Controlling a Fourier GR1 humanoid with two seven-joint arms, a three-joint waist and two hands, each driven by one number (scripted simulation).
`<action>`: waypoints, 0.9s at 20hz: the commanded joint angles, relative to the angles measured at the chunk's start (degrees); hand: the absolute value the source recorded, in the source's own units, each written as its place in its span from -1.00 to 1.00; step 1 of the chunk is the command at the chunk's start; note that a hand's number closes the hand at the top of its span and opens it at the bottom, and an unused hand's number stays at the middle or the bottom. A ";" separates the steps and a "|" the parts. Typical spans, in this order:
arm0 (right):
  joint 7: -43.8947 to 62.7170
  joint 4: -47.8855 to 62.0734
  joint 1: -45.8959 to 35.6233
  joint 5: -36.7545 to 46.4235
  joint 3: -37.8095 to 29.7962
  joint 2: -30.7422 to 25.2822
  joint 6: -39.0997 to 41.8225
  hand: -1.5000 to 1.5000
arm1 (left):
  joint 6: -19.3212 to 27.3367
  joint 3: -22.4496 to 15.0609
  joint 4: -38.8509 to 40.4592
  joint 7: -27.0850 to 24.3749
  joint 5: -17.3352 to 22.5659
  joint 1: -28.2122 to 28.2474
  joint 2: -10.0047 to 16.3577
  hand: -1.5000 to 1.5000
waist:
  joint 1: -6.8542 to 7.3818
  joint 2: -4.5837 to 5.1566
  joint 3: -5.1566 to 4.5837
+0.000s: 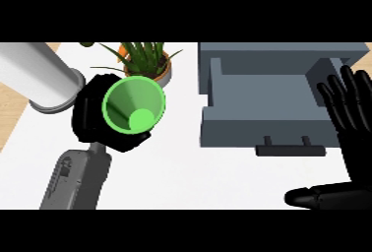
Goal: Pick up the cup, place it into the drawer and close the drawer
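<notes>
**A:** Start at the left hand (88, 115). What has it got?

**B:** Its fingers are curled round the cup (131, 101), and the cup hides most of them. The cup is tipped, so we look straight into its green mouth. It is held left of the drawer (240, 130), with a strip of counter (203, 177) between them.

**A:** And the drawer itself?

**B:** It's pulled open with nothing showing inside, and its handle (289, 148) is on the near face. The right hand (356, 123) rests at the drawer's right side, open, fingers up.

**A:** So what could spoil the move?

**B:** I'd say the drawer's left wall is the main risk. If the cup travels across too low, its base could catch that wall and twist in the grasp. The tilt matters as well. Let go at that angle and the cup would likely roll inside rather than stand.

**A:** Anything farther from the drawer?

**B:** The plant (145, 56) sits just behind the cup, also left of the drawer, and a swing backward could clip its leaves or pot. The white cylinder (40, 74), farther left again, seems out of the path.

**A:** And closing?

**B:** If the cup ends up proud of the drawer's rim, it might jam against the housing. I can't judge the depth from here.
</notes>
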 commanded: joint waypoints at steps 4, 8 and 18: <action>-2.16 4.09 -2.47 2.62 0.73 0.75 -0.72 -1.00 | 9.03 -4.37 -1.63 6.20 -2.41 -8.68 -1.03 1.00 | -0.24 0.17 -0.02; -2.39 -0.06 2.33 2.40 1.50 0.79 0.52 -1.00 | 12.67 -4.45 -1.76 11.96 -3.80 -14.96 -1.05 1.00 | -0.47 0.11 -0.01; -3.52 1.95 1.97 1.77 -0.04 0.35 0.95 -1.00 | 15.24 -1.83 11.37 17.10 -5.27 -31.92 -0.47 1.00 | -0.62 0.15 -0.01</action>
